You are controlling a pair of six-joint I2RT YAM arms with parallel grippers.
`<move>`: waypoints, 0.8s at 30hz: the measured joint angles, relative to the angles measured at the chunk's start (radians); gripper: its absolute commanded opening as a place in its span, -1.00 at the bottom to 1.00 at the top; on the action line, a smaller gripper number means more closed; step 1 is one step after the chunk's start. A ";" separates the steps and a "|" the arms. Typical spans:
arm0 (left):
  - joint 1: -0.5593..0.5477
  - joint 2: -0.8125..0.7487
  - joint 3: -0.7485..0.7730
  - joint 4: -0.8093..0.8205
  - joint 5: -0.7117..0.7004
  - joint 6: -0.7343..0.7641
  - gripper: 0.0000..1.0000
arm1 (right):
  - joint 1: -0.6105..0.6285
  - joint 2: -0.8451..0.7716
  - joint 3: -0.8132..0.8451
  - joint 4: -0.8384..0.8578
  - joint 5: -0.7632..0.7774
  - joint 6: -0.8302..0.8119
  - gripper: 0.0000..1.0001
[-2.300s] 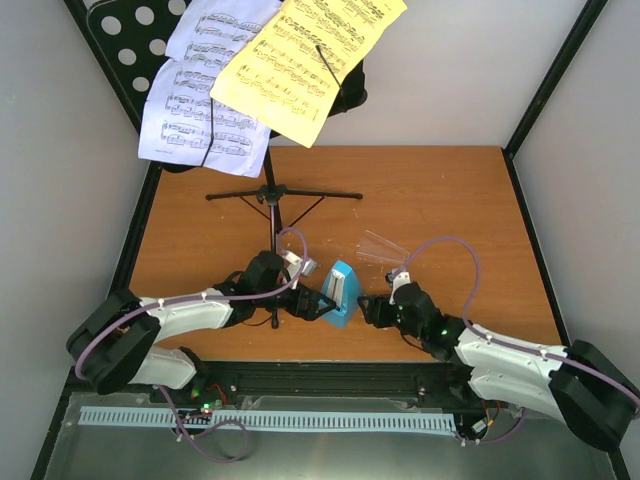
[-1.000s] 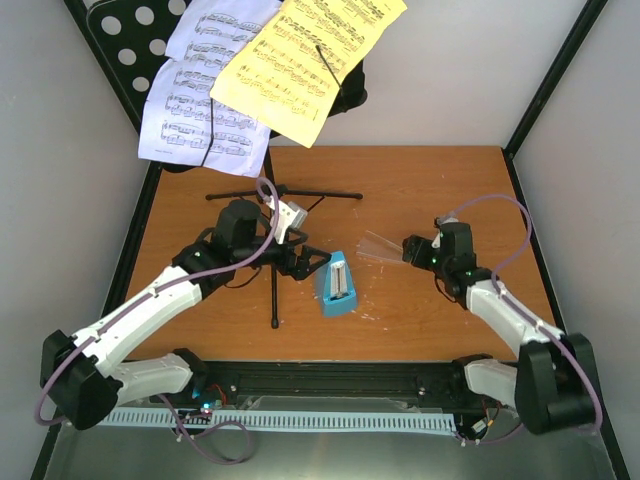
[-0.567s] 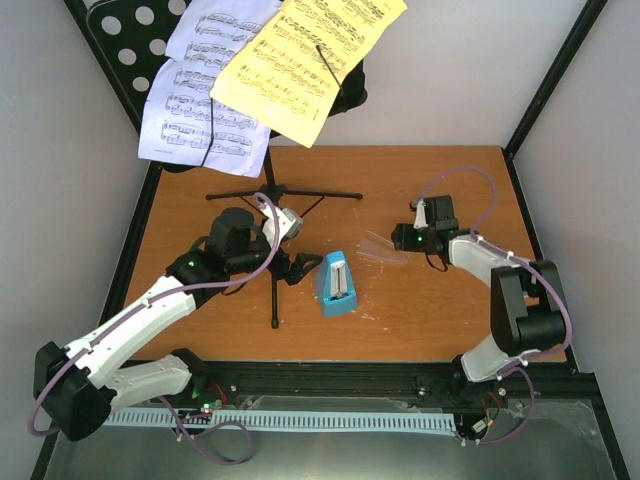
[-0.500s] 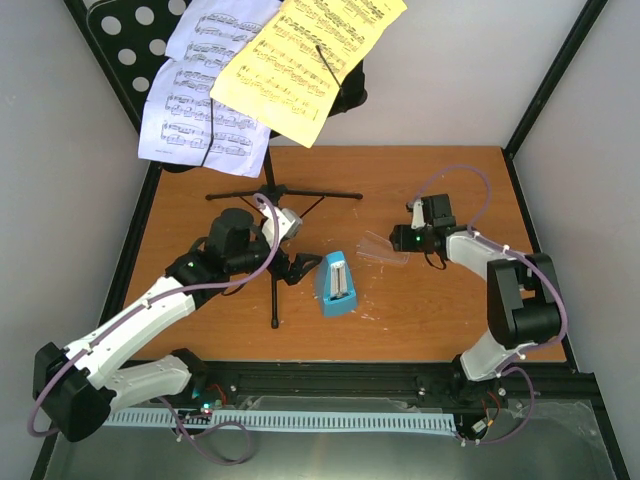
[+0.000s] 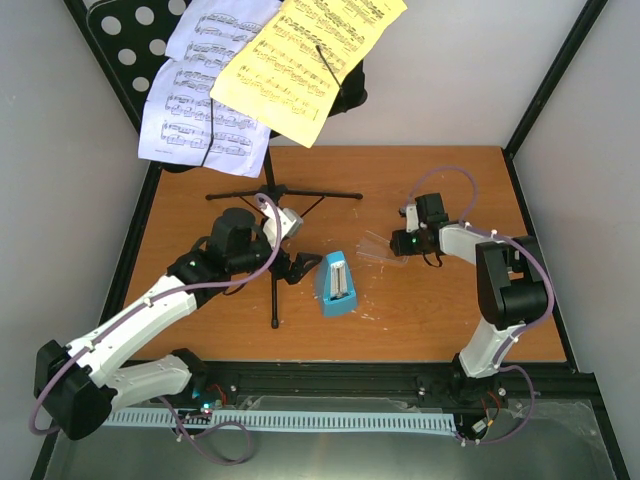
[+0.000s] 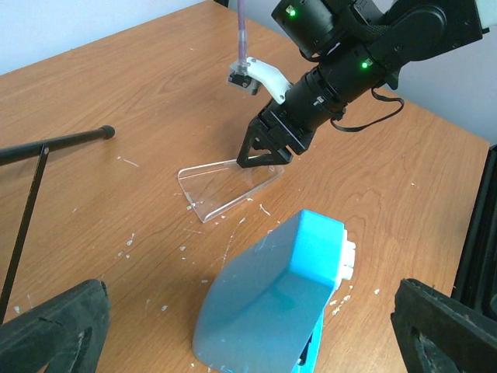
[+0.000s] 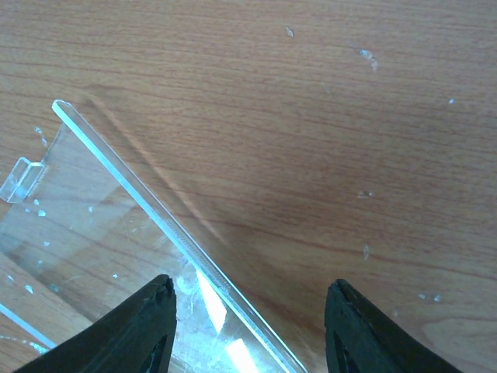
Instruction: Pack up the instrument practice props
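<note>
Right wrist view: we see the right hand (image 7: 247, 318), fingers wide, straddling the edge of the clear cover (image 7: 101, 233), presumably to lift it off the tabletop (image 7: 326, 116); the left hand (image 6: 248, 330) hovers wide beside the metronome (image 6: 311, 256).

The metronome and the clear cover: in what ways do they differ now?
The metronome is opaque blue; the cover is transparent, with the wood showing through. The metronome is a thick block; the cover is a thin shell lying low. The open right gripper straddles the cover's edge; the metronome sits free in front of the open left gripper. Both rest on the table, apart, and both taper.
</note>
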 measured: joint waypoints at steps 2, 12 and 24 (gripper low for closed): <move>0.000 0.001 0.000 0.000 -0.002 0.000 0.99 | 0.001 0.001 0.000 -0.001 0.000 -0.003 0.00; 0.005 -0.098 -0.035 0.025 -0.150 -0.002 0.99 | 0.039 0.026 0.011 -0.001 0.048 -0.020 -0.30; 0.006 -0.195 -0.048 0.080 -0.224 -0.004 0.99 | 0.097 -0.024 -0.040 -0.010 0.137 0.011 -0.95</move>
